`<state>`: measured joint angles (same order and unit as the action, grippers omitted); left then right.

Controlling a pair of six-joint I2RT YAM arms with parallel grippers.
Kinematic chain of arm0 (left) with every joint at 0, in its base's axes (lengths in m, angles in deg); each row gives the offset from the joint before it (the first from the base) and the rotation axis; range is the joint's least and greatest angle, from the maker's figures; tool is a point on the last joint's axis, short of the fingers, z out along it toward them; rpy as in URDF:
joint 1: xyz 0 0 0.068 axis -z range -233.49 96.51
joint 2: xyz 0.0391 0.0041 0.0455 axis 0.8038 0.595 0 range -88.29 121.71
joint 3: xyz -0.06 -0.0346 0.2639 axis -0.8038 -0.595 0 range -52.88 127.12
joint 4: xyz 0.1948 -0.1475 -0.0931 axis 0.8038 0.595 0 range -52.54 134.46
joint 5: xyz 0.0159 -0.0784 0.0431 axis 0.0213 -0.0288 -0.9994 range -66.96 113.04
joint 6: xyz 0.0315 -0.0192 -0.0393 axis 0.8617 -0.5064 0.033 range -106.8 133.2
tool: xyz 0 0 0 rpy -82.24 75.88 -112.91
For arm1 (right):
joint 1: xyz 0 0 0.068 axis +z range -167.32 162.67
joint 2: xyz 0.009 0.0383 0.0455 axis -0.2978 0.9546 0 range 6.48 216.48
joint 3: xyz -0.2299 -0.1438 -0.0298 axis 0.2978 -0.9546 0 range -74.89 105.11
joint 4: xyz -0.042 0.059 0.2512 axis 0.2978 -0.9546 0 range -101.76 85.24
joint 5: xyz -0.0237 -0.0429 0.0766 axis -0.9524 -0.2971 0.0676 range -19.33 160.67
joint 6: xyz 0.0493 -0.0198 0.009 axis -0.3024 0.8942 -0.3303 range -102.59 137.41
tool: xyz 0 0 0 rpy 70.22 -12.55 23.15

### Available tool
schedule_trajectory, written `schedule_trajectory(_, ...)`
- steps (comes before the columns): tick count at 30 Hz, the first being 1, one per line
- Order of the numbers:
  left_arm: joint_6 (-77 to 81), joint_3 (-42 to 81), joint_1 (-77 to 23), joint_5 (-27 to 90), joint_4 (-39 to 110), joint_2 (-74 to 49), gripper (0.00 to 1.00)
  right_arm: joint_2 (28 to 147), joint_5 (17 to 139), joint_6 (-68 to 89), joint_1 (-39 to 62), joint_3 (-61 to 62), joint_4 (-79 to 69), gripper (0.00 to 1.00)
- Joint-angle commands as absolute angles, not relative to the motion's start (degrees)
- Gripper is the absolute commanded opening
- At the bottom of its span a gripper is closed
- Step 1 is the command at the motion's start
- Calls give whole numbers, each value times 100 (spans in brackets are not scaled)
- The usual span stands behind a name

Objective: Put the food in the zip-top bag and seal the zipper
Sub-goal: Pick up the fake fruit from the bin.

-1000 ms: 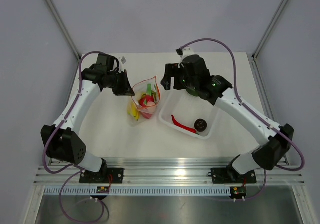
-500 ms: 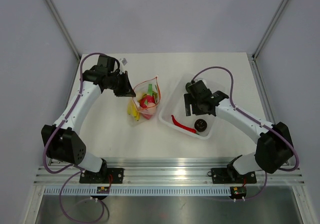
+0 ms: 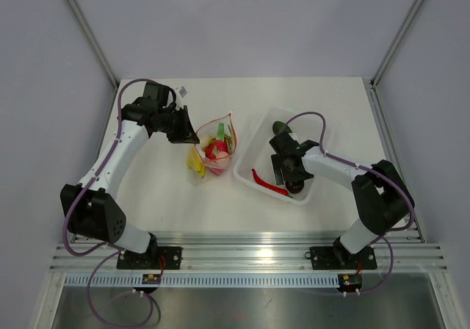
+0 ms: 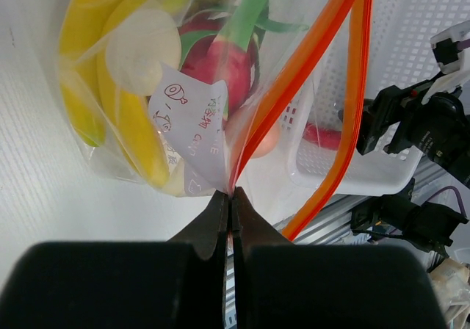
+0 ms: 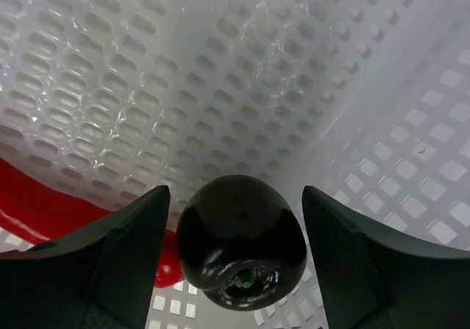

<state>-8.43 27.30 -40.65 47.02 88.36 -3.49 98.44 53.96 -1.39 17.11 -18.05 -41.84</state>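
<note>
Left fingers [image 4: 209, 226] pinched tight on mouth edge of zip-top bag [image 3: 213, 153], beside orange-red zipper [image 4: 294, 94]. Bag on tabletop [image 3: 161, 189], banana [image 4: 125, 116] and dragon fruit [image 4: 228, 64] inside. Right fingers [image 5: 125, 248] apart, straddling dark round fruit [image 5: 241, 241] in white perforated tray [image 5: 220, 72], red chilli [image 5: 44, 211] alongside.

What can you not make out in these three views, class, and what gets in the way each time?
- Top view: the dark round fruit is partly hidden under the right claw.
- Right wrist view: the chilli is cut off by the left edge and a claw finger.
- Left wrist view: the writing on the bag's paper label is crumpled and hard to read through the plastic.
- Left wrist view: the zipper runs off the top edge.
</note>
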Motion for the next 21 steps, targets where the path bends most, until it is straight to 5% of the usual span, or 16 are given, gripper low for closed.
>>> schedule_trajectory(1, -807, 2728, -4040, 4721, 8703, -558, 0, 9824, 5458, -140, 1722, -1846, -3913, 78)
schedule_trajectory(7, -834, 2693, -4022, 4730, 8668, -558, 0, 9569, 5301, -61, 1713, -1593, -4096, 40)
schedule_trajectory(21, -869, 2578, -3996, 4703, 8651, -672, 0, 9040, 6356, -447, 2353, 868, -4563, 41)
